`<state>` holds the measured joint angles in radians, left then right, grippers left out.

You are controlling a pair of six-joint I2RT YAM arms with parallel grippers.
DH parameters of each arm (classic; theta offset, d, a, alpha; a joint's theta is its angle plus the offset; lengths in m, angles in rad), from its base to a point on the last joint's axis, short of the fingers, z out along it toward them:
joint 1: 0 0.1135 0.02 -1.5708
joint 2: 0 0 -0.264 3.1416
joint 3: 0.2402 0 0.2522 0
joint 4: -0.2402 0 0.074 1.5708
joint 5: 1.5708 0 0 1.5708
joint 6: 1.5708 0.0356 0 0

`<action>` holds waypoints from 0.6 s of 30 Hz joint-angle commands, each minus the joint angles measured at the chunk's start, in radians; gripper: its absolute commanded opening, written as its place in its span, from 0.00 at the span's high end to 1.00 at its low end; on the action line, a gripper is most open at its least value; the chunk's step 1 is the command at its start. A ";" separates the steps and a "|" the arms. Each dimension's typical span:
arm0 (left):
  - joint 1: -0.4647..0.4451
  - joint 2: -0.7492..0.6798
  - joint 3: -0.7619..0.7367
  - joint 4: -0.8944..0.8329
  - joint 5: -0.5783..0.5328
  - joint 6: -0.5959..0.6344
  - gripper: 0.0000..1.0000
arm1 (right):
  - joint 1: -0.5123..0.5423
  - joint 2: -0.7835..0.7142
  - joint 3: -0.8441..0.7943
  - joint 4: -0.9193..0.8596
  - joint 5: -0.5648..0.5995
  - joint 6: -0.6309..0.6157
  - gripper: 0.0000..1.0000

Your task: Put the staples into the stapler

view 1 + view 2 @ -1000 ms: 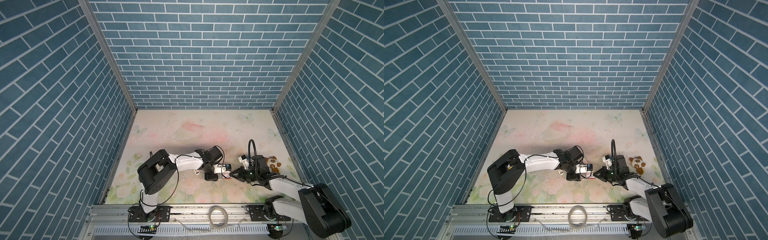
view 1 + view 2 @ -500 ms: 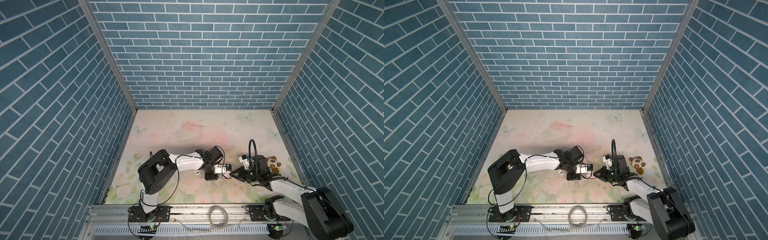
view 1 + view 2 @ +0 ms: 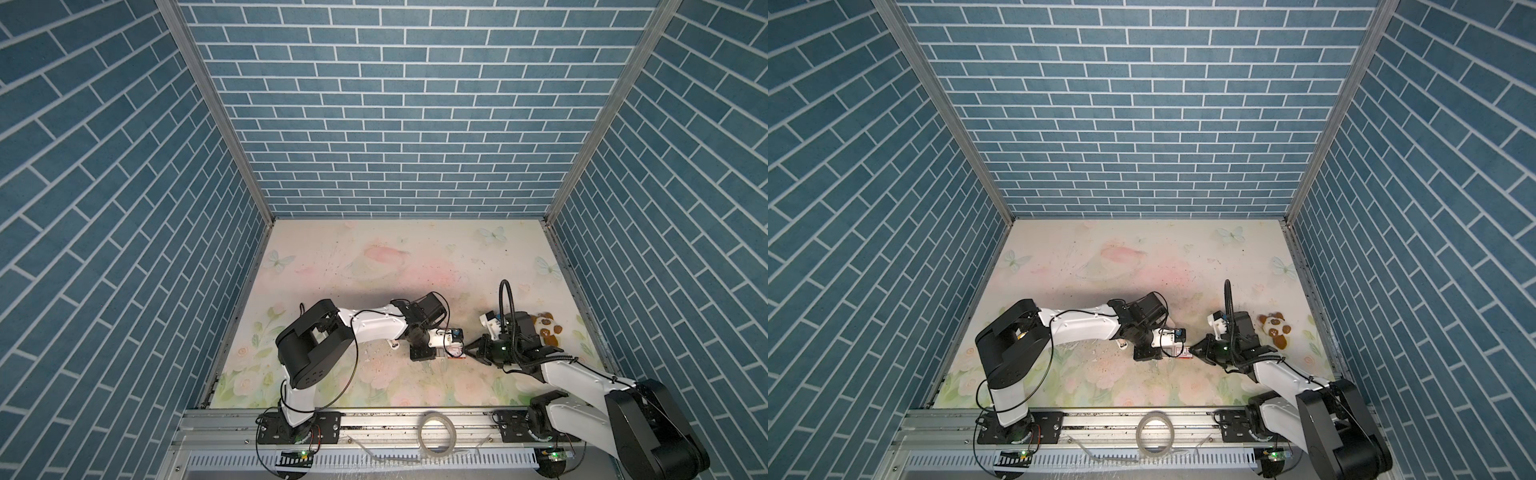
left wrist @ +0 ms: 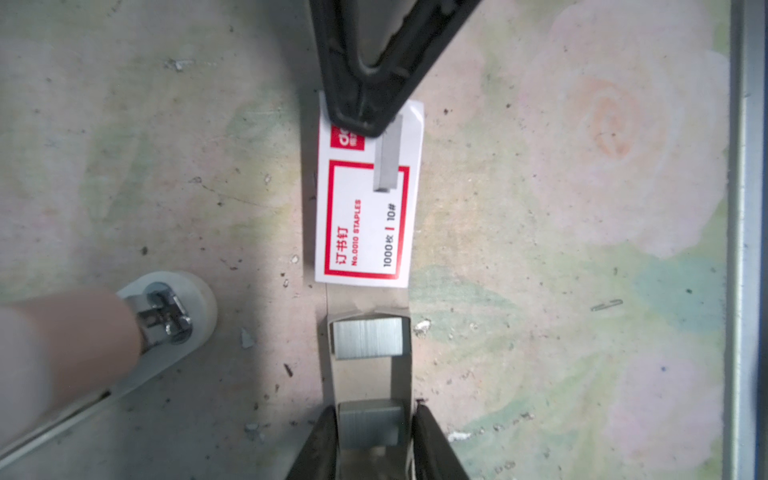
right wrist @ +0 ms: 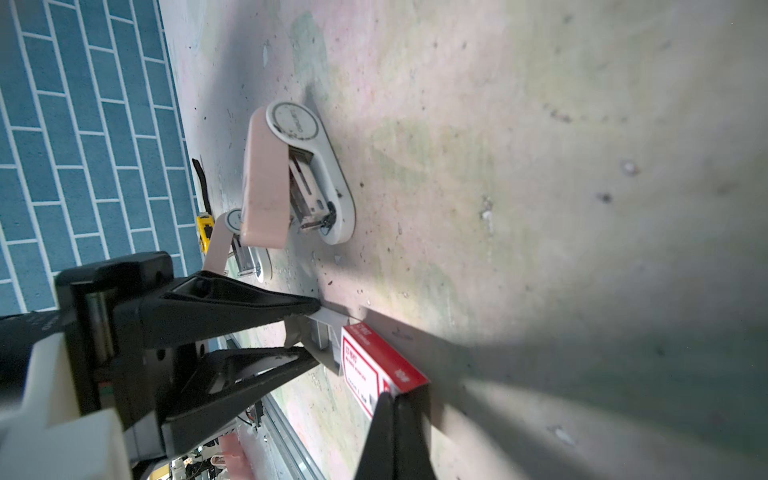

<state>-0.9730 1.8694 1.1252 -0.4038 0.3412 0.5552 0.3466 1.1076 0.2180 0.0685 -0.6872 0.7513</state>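
Silver-grey staples (image 4: 368, 341): two flat blocks lying in the cardboard tray (image 4: 368, 380), which is drawn partly out of the red-and-white box (image 4: 365, 232) on the table (image 4: 540, 291).
My left gripper (image 4: 372, 432): nearly closed, fingers pinching the tray's side walls.
My right gripper (image 4: 365, 120): fully closed and empty, tip pressed on the box's far end.
Pink stapler (image 5: 303, 178): top lifted, on the table apart from the box.
Risk: if my right tip slips, the box follows the tray. Too hard a pinch buckles the thin walls. A jerk spills the blocks.

Blue brick-patterned walls (image 3: 374, 104) on three sides, pale floral tabletop (image 3: 374, 257), scuffed and speckled, aluminium rail (image 3: 374, 419) along near edge
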 commanded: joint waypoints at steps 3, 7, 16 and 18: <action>-0.003 0.020 -0.032 -0.038 -0.027 0.012 0.68 | -0.003 -0.031 0.036 -0.082 0.060 -0.046 1.00; -0.003 0.016 -0.033 -0.039 -0.032 0.015 0.68 | -0.007 -0.045 0.045 -0.125 0.085 -0.057 1.00; -0.004 0.013 -0.030 -0.045 -0.036 0.017 0.68 | -0.012 -0.061 0.050 -0.168 0.133 -0.050 1.00; -0.003 0.013 -0.027 -0.049 -0.038 0.018 0.67 | -0.014 -0.068 0.050 -0.174 0.143 -0.049 1.00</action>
<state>-0.9737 1.8683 1.1225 -0.4023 0.3344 0.5629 0.3378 1.0531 0.2405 -0.0605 -0.5903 0.7258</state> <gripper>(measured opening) 0.326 0.042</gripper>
